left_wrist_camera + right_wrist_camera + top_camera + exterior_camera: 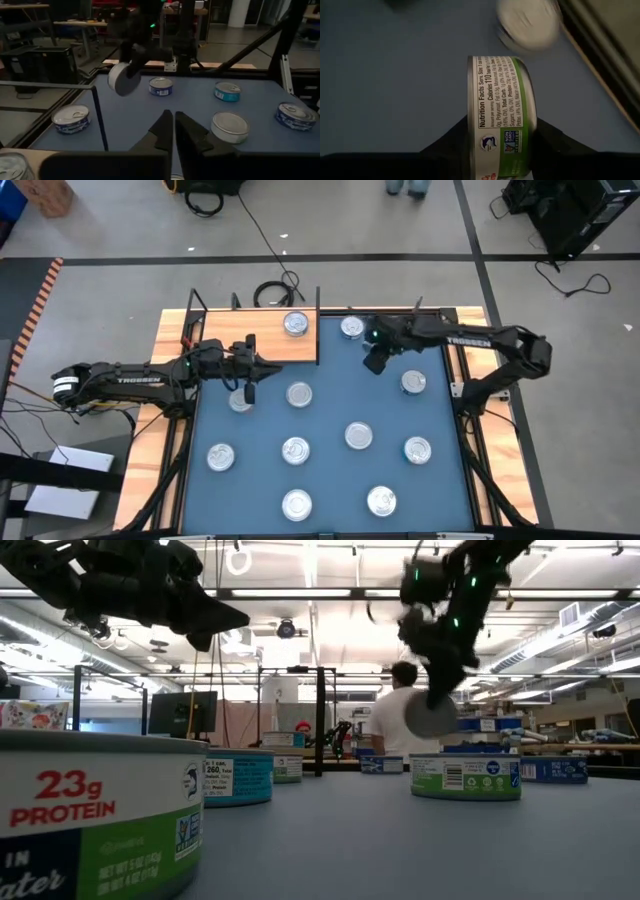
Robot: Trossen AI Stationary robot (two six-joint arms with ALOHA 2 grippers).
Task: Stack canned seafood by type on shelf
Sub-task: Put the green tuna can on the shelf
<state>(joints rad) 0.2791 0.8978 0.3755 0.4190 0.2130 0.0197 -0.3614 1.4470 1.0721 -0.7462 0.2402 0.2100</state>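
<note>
While the right end effector [377, 360] holds one tin [501, 117] clear of the table, my left end effector [249, 385] sits closed and empty.

From my station, the right wrist view shows the held tin clamped on edge between the two dark fingers [447, 145], its green nutrition label facing the camera; the low view shows it tilted in the air above the blue mat [330, 420]. This end effector hangs over the mat's far part, just beside the shelf [255, 335], with another tin [351, 327] lying near it. One tin [296, 324] rests on the shelf board. My left end effector hovers at the shelf's front edge, fingers together, a tin [240, 400] lying just beside it on the mat. Other tins [358, 436] lie scattered across the mat, well apart from both arms.
</note>
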